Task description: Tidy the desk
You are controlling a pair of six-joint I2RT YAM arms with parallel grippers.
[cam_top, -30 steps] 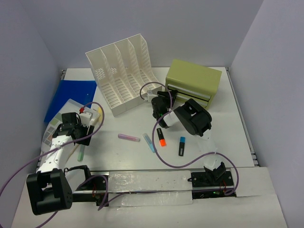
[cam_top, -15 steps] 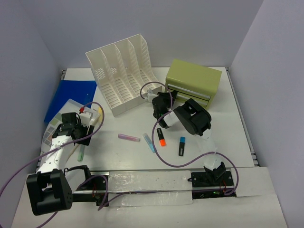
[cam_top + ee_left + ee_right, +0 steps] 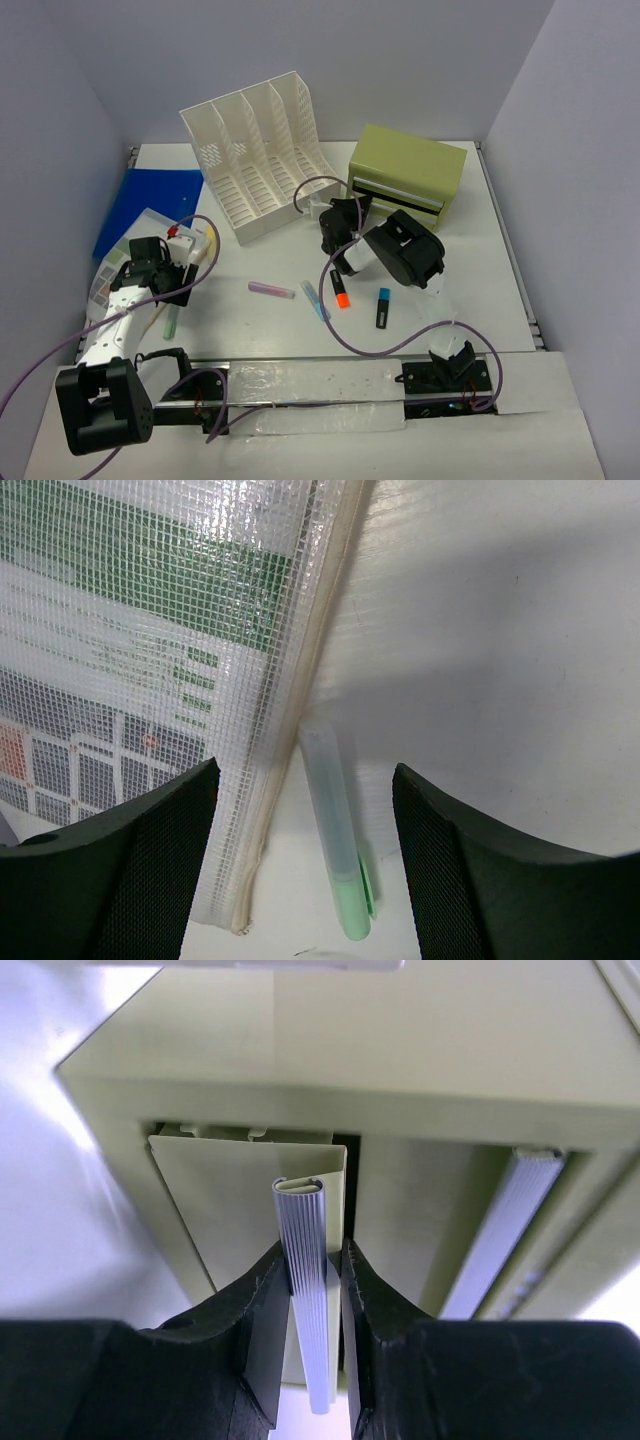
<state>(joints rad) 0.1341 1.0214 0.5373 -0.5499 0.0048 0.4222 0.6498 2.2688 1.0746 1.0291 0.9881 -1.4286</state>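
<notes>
The white desk (image 3: 480, 270) carries everything. My left gripper (image 3: 166, 287) is open and hovers low over a green highlighter (image 3: 170, 320). In the left wrist view the highlighter (image 3: 335, 830) lies on the desk between my fingers (image 3: 130, 860), untouched, beside a clear mesh pouch (image 3: 150, 660). My right gripper (image 3: 340, 218) is at the front left of the olive-green drawer box (image 3: 408, 170). In the right wrist view it (image 3: 312, 1260) is shut on the ribbed silver handle (image 3: 308, 1222) of the lower drawer (image 3: 230, 1190), which stands slightly out of the box.
A white slotted file rack (image 3: 260, 150) stands at the back, a blue folder (image 3: 150, 200) lies at far left. Pink (image 3: 272, 290), light blue (image 3: 315, 300), orange (image 3: 341, 290) and blue (image 3: 382, 307) highlighters lie mid-desk. Purple cables loop over the front.
The lower drawer has come slightly open. The right arm's wrist and its cable have shifted very slightly while the gripper stays on the drawer handle. The left arm has not moved.
</notes>
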